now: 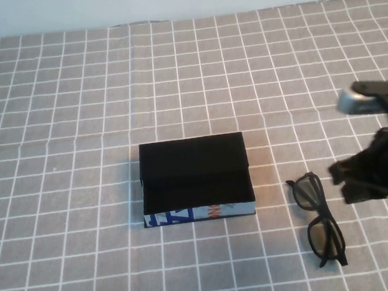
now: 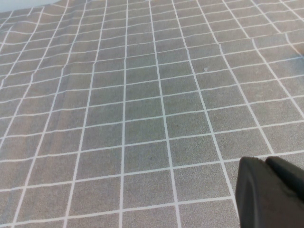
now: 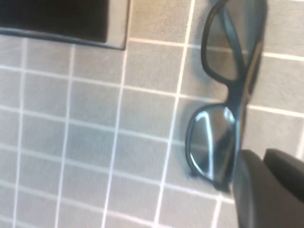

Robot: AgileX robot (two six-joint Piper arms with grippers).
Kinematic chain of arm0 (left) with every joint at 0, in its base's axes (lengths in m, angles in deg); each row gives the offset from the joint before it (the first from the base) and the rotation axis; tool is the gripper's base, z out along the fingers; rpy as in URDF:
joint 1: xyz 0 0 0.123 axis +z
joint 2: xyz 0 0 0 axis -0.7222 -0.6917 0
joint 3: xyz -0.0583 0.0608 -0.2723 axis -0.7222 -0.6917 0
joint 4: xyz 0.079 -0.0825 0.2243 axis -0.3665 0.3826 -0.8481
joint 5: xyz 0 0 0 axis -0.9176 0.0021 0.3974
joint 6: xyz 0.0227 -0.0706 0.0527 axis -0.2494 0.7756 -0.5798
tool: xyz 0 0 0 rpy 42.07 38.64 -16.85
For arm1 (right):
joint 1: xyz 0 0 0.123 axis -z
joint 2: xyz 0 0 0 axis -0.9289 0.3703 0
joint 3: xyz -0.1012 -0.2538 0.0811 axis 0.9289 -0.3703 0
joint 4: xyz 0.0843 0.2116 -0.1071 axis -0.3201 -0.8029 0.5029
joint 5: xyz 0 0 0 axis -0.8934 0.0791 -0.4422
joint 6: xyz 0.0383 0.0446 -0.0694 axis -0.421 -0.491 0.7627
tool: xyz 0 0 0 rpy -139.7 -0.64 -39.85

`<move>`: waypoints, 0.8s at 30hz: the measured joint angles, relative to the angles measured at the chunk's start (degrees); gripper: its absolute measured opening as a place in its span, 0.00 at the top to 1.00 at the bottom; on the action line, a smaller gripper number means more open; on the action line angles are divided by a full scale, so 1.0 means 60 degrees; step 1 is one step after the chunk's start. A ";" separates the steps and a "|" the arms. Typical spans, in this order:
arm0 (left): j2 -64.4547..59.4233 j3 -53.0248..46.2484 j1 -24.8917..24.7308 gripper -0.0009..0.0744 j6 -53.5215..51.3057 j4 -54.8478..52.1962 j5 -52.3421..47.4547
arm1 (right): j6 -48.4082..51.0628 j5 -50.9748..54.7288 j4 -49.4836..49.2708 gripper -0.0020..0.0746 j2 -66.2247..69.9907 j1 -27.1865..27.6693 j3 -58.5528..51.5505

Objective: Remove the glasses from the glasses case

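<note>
Already I can see the glasses [image 1: 317, 219] lying flat on the table [image 1: 61, 201], outside the glasses case [image 1: 195, 180] and just beside its right end, apart from it. The case sits near the middle of the checked cloth with its black interior showing nothing I can make out, though black on black is hard to read, so I would call it empty only with some caution. My right end effector [image 1: 347, 181] hangs just to the right of the glasses, close to the frame but, as far as the high view tells me, not touching it; from the right wrist view I get two dark fingertips [image 3: 266, 190] beside the nearer lens, and I cannot tell from any picture whether the fingers are apart or together. The left end effector [image 2: 271, 192] is out of the high view altogether; its wrist camera shows only bare cloth and the tips of two fingers, so its state is equally unclear to me. Judging by how things lie, the removal itself looks done, and what remains, if anything, is clearing the right arm away from the glasses.
</note>
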 joint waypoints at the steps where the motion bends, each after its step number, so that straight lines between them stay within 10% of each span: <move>1: 0.0000 0.0000 0.0000 0.99 0.0000 0.0000 0.0000 | 0.0000 0.0026 0.0074 0.95 -0.0427 0.0000 -0.0113; 13: 0.0000 0.0000 0.0000 0.99 0.0000 0.0000 0.0000 | 0.0018 0.0486 0.1048 0.99 -0.5781 0.0000 -0.2576; 24: 0.0000 0.0000 0.0000 0.99 0.0000 0.0000 0.0000 | 0.0396 -0.3709 0.2389 1.00 -0.8272 0.0111 -0.6243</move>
